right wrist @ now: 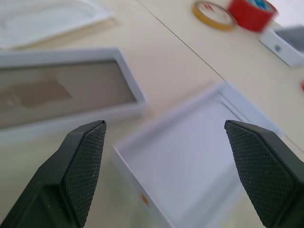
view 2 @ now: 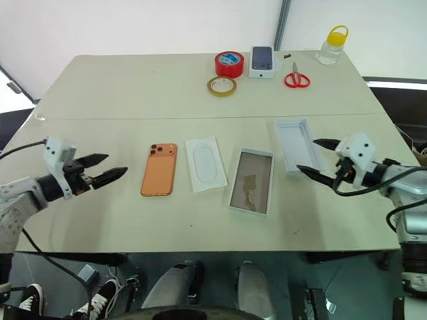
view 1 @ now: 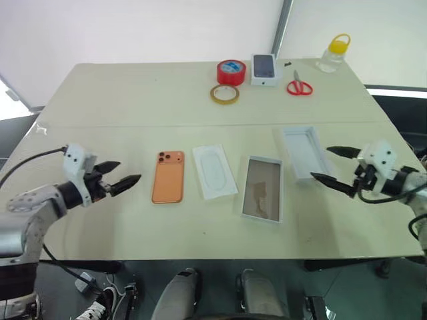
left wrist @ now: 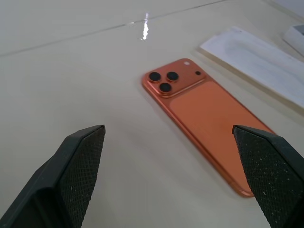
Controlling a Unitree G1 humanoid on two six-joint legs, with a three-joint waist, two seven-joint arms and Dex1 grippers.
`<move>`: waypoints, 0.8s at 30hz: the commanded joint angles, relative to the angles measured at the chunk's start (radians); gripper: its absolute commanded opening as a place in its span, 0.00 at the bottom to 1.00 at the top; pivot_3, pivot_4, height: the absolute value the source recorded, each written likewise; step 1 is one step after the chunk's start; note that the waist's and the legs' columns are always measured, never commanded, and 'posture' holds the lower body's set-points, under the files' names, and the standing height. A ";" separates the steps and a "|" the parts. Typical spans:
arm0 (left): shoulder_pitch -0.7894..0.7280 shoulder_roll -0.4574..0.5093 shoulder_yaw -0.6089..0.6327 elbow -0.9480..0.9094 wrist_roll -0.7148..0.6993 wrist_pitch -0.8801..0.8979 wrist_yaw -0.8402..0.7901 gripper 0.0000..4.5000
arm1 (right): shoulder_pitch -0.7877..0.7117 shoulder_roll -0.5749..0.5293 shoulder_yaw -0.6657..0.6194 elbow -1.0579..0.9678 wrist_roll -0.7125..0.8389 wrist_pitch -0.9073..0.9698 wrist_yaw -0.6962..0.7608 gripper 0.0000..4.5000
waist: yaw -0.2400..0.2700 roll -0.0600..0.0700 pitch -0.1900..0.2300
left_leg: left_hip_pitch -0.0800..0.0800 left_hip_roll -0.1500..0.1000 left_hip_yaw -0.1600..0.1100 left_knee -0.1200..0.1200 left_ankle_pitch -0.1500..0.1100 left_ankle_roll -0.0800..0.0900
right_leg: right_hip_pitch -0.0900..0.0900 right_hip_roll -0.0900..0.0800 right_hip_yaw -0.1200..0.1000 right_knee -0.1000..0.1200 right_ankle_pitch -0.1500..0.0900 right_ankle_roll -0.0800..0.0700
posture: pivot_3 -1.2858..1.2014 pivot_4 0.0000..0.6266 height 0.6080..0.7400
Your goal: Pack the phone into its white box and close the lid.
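Glossy orange phone [view 1: 168,177] — rounded corners — beside matte flat white card [view 1: 263,189].

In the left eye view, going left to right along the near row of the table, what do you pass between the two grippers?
Left gripper → phone → flat white card → white box → lid → right gripper.

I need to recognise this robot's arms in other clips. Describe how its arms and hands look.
Each arm is a light grey, rounded casing ending in a dark wrist section with a white angular block on top. The left hand and right hand each have two black, tapering fingers; their inner pads carry a fine cross-hatched texture. Black cables loop loosely beside both forearms.
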 commanded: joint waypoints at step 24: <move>-0.337 -0.503 0.018 0.054 -0.315 0.555 0.605 1.00 | -0.143 0.058 0.219 -0.181 -0.069 -0.026 0.054 0.93 | 0.008 -0.002 0.001 | -0.001 -0.001 0.000 0.006 0.003 -0.005 | 0.002 0.000 -0.001 0.000 0.000 0.000 | 0.52 0.24 1.00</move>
